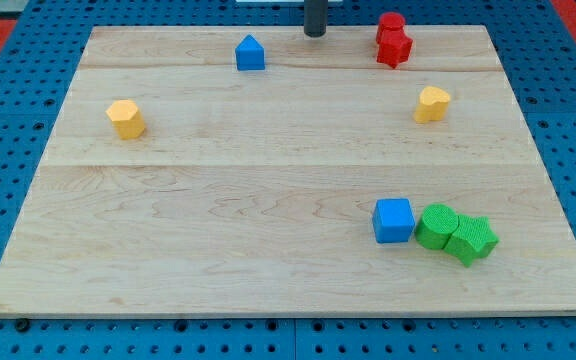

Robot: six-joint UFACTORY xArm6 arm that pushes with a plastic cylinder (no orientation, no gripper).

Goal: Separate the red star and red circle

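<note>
Camera view: red circle (390,24) and red star (395,48) touch at worktop (268,200) top; my tip (314,34) stands left, motionless; no pincer shows, state unknown; next, wedge between them

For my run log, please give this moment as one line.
task: separate reds | red circle block touching red star block | my tip left of both, apart | not yet separated

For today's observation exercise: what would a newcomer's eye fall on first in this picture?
Probably the red circle and red star pressed together at the view's top right, with my tip just to their left, not touching them. Next comes the cluster at the lower right: a blue cube beside a green circle and green star.
</note>
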